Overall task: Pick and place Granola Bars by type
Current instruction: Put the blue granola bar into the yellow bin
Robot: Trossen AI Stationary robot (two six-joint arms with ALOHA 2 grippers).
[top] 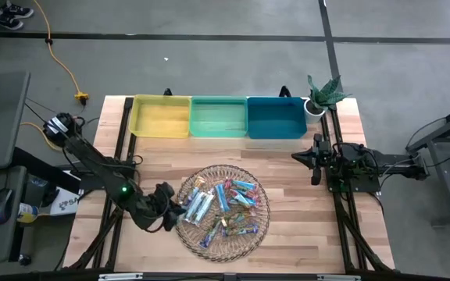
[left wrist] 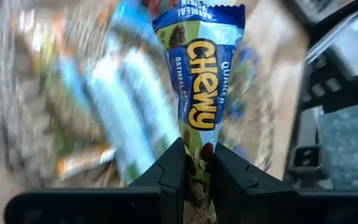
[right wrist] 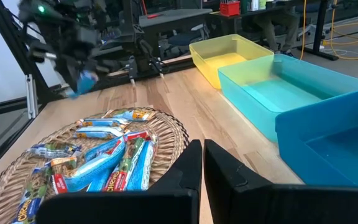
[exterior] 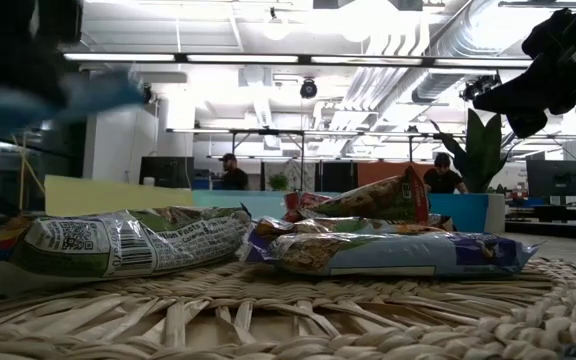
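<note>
Though motion blur hides pile detail in left wrist view, left claw (left wrist: 199, 177) clamps blue Chewy bar (left wrist: 199, 81) by one end, above left rim of wicker tray (top: 261, 228). Remaining bars (top: 223, 204) heaped in tray. Right claw (top: 316, 160) closed, empty, near teal bin (top: 276, 119); bare desk (top: 303, 211) between.

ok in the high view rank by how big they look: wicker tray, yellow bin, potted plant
1. wicker tray
2. yellow bin
3. potted plant
All rest on the table, so nearness hardly skews it.
</note>
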